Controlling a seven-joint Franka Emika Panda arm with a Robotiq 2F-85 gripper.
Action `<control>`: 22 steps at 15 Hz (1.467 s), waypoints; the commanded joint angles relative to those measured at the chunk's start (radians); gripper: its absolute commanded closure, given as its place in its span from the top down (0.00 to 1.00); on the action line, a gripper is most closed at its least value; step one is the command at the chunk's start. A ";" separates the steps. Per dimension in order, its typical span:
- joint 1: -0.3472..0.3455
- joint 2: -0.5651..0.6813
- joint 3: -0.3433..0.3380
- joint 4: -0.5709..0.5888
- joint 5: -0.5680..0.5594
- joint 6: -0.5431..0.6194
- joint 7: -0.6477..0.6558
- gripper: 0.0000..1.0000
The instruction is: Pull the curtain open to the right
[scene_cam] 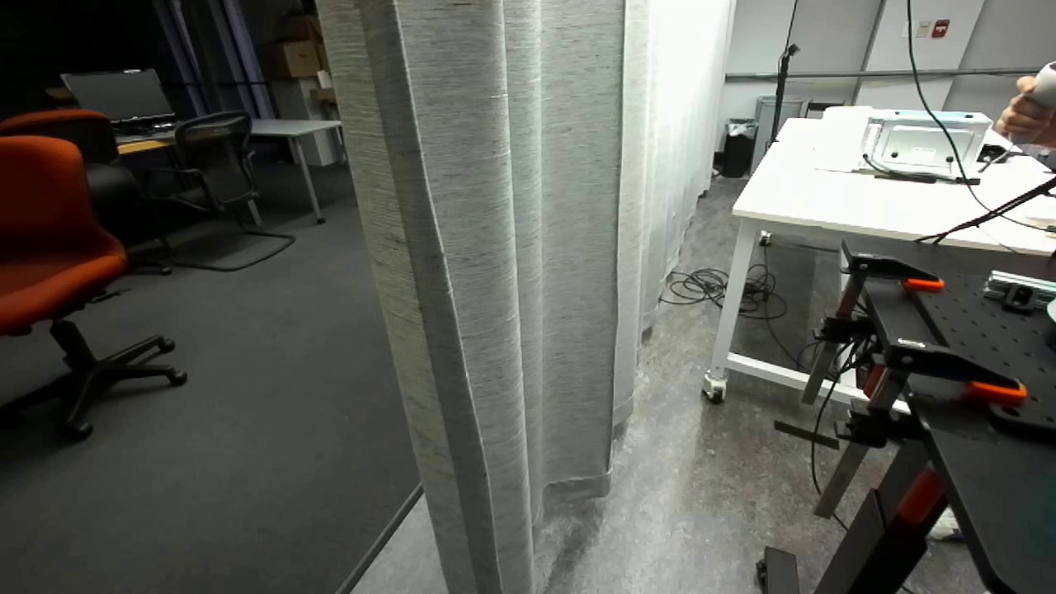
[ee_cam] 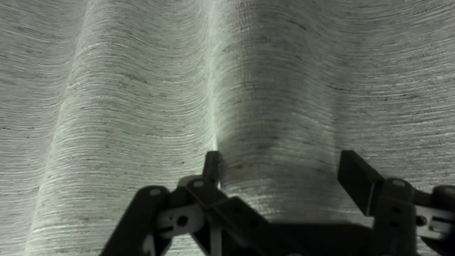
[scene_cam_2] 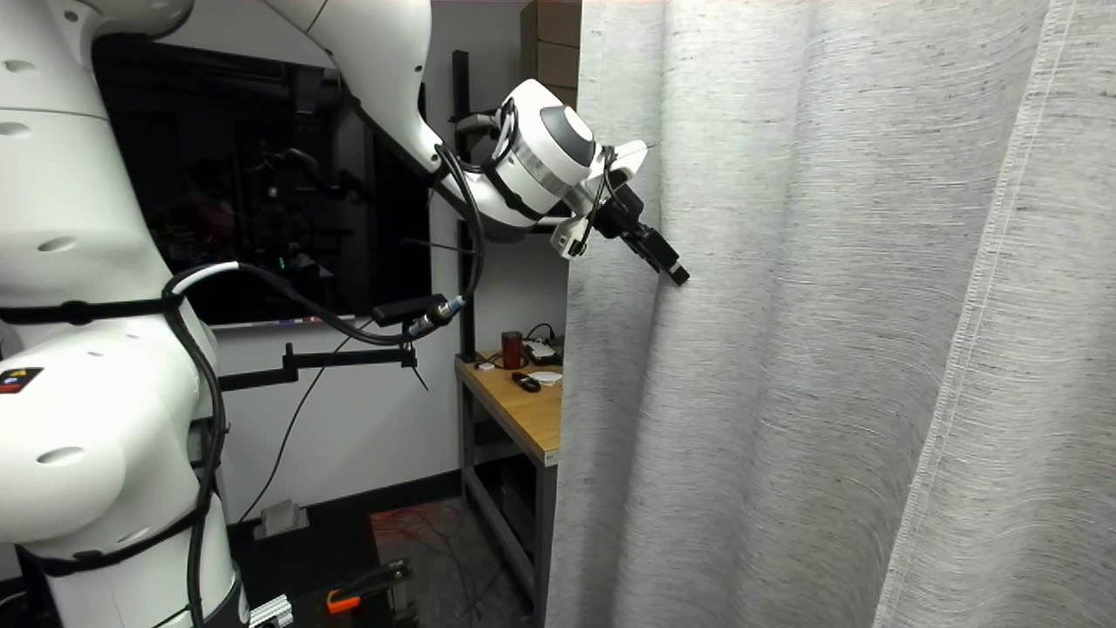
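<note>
Curtain [scene_cam_2: 811, 331] common to all views

Top of curtain [scene_cam_2: 785, 349] outside every view, contact with the tool [ee_cam: 282, 167] unclear

- Lower right in an exterior view: black tabletop [scene_cam: 994, 487], perforated plate [scene_cam: 973, 322] on it.
- Upper right there: white table [scene_cam: 788, 194], boxy white device [scene_cam: 924, 148] on top.
- Left: dark carpet [scene_cam: 272, 355] under orange chair [scene_cam: 49, 223] and black chair [scene_cam: 213, 157].
- Right of centre: grey floor [scene_cam: 668, 511], coiled black cable [scene_cam: 701, 285] on it.
- Centre in an exterior view: wood-topped table [scene_cam_2: 523, 412] bearing red cup [scene_cam_2: 512, 350], dark oblong object [scene_cam_2: 526, 382], white disc [scene_cam_2: 547, 378].
</note>
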 commanded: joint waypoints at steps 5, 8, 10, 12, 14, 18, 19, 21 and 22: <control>-0.009 0.042 0.027 0.041 -0.093 -0.038 0.153 0.23; -0.007 0.057 0.022 0.049 -0.075 -0.043 0.145 0.01; -0.006 0.073 0.019 0.062 -0.068 -0.053 0.143 0.00; -0.009 0.097 0.012 0.083 -0.057 -0.070 0.134 0.01; -0.014 0.133 -0.002 0.112 -0.023 -0.101 0.110 0.01; 0.034 0.214 -0.116 0.189 0.047 -0.199 0.089 0.01; 0.035 0.231 -0.136 0.210 0.061 -0.218 0.091 0.01; 0.044 0.268 -0.187 0.257 0.094 -0.257 0.087 0.01; 0.044 0.287 -0.212 0.279 0.115 -0.274 0.079 0.01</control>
